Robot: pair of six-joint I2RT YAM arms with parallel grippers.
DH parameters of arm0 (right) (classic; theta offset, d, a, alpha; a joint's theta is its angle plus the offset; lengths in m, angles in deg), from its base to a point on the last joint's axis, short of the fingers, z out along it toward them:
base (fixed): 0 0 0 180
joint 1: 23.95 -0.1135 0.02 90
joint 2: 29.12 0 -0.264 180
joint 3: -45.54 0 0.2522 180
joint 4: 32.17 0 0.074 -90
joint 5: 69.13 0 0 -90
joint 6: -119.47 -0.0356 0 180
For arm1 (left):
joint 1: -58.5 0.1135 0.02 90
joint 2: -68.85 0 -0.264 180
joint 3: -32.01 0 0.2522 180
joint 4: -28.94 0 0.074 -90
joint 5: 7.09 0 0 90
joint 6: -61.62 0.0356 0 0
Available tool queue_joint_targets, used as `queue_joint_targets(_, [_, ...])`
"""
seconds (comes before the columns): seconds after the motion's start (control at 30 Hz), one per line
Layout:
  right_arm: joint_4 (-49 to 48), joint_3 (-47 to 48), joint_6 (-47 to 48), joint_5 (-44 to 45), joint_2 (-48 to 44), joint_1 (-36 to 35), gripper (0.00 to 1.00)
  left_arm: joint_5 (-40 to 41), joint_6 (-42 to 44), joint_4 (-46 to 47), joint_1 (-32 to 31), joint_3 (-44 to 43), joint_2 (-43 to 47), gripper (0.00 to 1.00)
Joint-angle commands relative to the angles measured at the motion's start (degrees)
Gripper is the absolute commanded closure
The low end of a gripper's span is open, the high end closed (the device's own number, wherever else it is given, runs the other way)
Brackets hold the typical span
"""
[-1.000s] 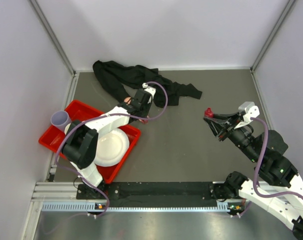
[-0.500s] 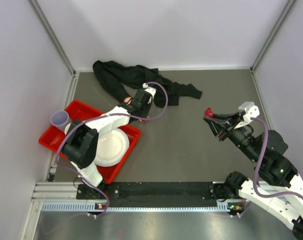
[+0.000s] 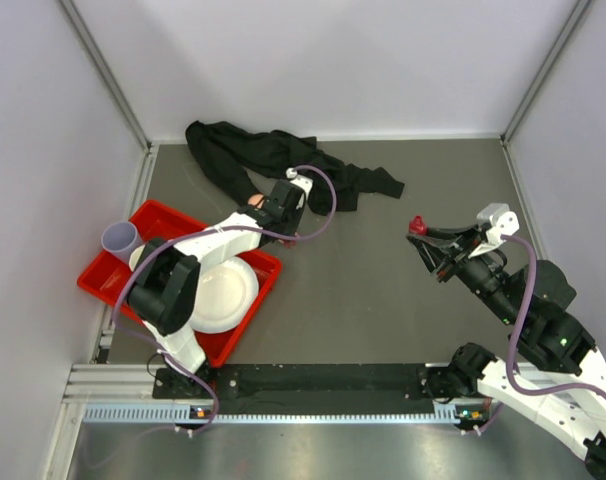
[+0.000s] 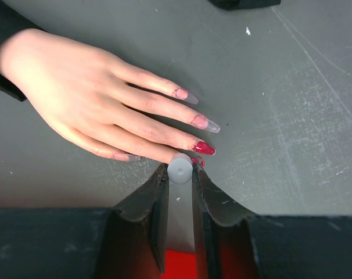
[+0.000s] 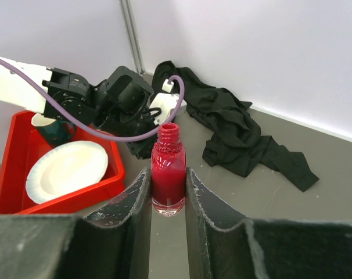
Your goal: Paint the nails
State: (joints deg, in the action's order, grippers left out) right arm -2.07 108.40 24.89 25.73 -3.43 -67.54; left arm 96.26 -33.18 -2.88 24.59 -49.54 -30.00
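The pale mannequin hand [image 4: 77, 87] lies flat on the grey table, its black sleeve at the upper left. Two nails have red polish; the other long nails [image 4: 206, 123] are clear with red smears. My left gripper [image 4: 180, 170] is shut on the white brush cap [image 4: 180, 166], held right at the fingertip of one red nail, beside the other. In the top view it [image 3: 267, 208] sits over the hand. My right gripper [image 5: 168, 181] is shut on the open red polish bottle [image 5: 168, 165], upright above the table at the right [image 3: 417, 224].
A black cloth [image 3: 283, 160] lies bunched at the back, running from the sleeve. A red tray [image 3: 158, 222] at the left holds a white plate [image 3: 223, 292] and a purple cup [image 3: 120, 238]. White walls enclose the table on three sides.
My left gripper has shifted very slightly at the hand. The right arm and the bottle have not moved.
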Motion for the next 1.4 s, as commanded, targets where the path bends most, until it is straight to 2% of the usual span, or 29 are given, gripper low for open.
queue_joint_targets(0.0, [-1.31,0.29,-0.34,-0.2,0.23,0.35,1.0,0.19,-0.21,1.63,-0.1,-1.2,-0.73,1.0])
queue_joint_targets(0.9, [-1.57,0.29,-0.34,-0.47,0.41,0.35,1.0,-2.8,-1.44,0.4,-0.28,-2.35,1.02,1.0])
queue_joint_targets(1.13, [-1.66,0.29,-0.43,-0.64,0.5,0.44,1.0,-6.22,-2.76,-1.62,-0.28,-3.93,4.97,1.0])
queue_joint_targets(1.37, [-1.05,0.73,-0.52,-0.21,0.94,0.35,1.0,-14.91,-5.39,-5.84,-0.1,-7.88,12.53,1.0])
